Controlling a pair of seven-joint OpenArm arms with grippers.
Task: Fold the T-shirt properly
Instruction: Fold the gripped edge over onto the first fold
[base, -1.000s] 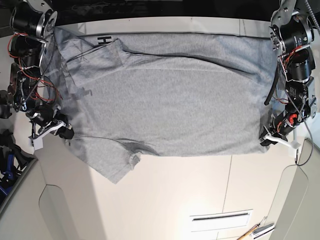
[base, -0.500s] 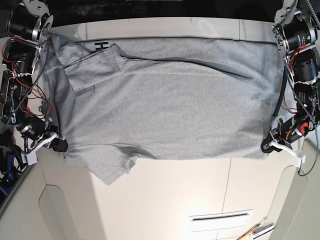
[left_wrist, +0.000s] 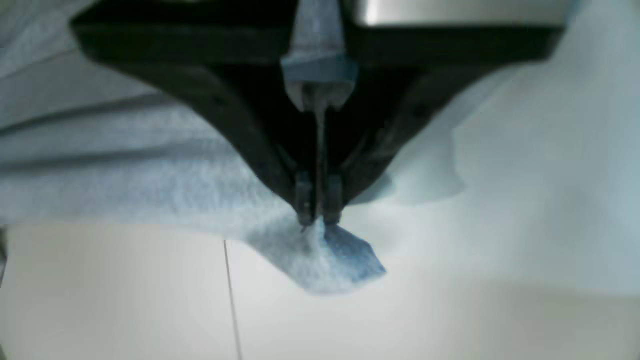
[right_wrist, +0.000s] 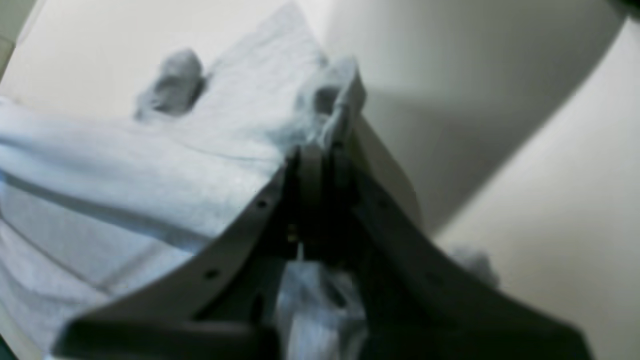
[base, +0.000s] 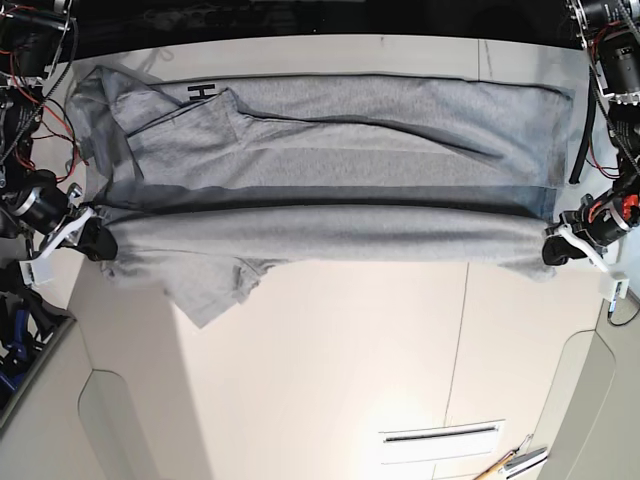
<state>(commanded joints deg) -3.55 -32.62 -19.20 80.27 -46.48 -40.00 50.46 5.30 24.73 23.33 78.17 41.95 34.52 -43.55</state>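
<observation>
The heather-grey T-shirt (base: 330, 120) lies spread across the far half of the table, with black lettering peeking out near the top left. Its near edge (base: 330, 235) is lifted off the table and stretched into a taut band between both grippers. My left gripper (base: 553, 250) at the right is shut on a corner of the T-shirt (left_wrist: 330, 260); the closed fingertips (left_wrist: 305, 200) pinch the cloth. My right gripper (base: 95, 240) at the left is shut on the other corner of the T-shirt (right_wrist: 330, 100). A sleeve (base: 215, 290) hangs down below the band.
The white table (base: 330, 370) runs toward the near side, with a seam line at the right. A slotted white plate (base: 440, 435) and a tool with an orange handle (base: 505, 462) lie near the bottom edge. Arm cabling flanks both sides.
Both grippers have lifted the shirt's near edge and pulled it outward and up, turning the flat lower part into a stretched band with a shadowed fold behind it.
</observation>
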